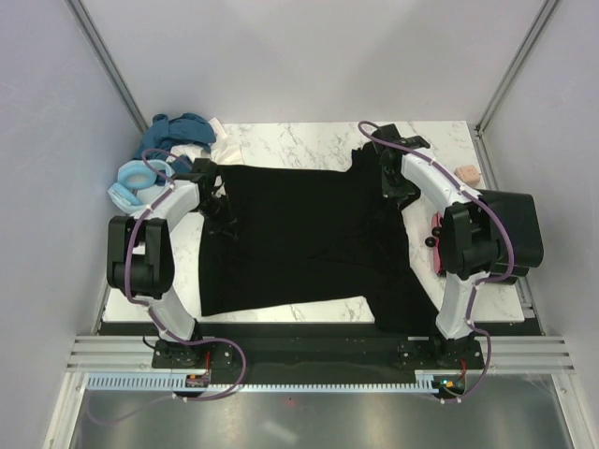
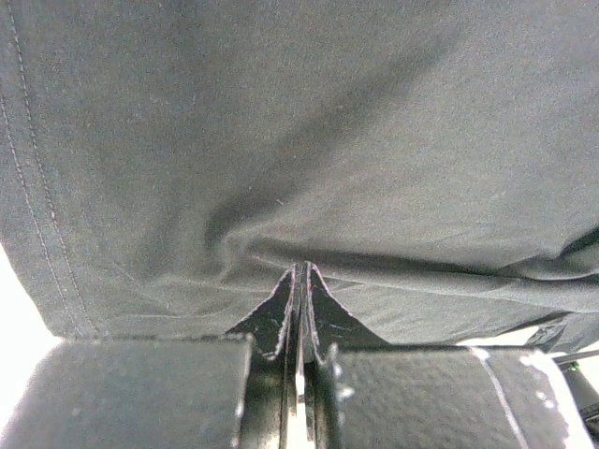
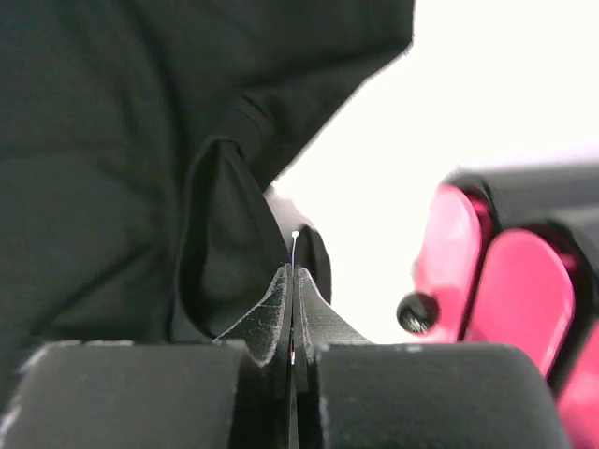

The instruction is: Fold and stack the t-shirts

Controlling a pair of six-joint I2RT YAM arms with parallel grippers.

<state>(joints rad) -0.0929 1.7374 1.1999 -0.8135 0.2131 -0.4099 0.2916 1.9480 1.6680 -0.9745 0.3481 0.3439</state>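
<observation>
The counter (image 1: 309,140) is white marble with grey veins, boxed in by plain pale walls (image 1: 299,56) with a metal post (image 1: 103,56) in each far corner. A slotted metal rail (image 1: 309,360) carries both arm bases along the near edge.

A black shirt (image 1: 309,234) lies spread over most of the counter, and its 5 o'clock corner reaches the near edge. At 10 o'clock a loose pile (image 1: 178,131) of teal-blue and white cloth is bunched, with a light-blue shirt (image 1: 136,180) just beside it. A small pinkish block (image 1: 466,173) sits at 2 o'clock, clear of the black shirt.

The top view gives the layout. The left pincer (image 1: 223,213) is down on the shirt's 9 o'clock edge and the right pincer (image 1: 391,187) on its 1 o'clock corner, but it cannot show how their jaws stand.

The wrist views show that. On the left, the jaws are pressed together on a pucker of the black shirt, with creases running into the tips and a stitched hem at 9 o'clock. On the right, the jaws are also fully closed, nipping a looped fold of the same shirt that bulges at 10 o'clock of the tips. Bright counter lies beyond it at 1 o'clock.

The right wrist view shows a glossy magenta part (image 3: 496,271) at 3 o'clock. What it is I cannot tell.
</observation>
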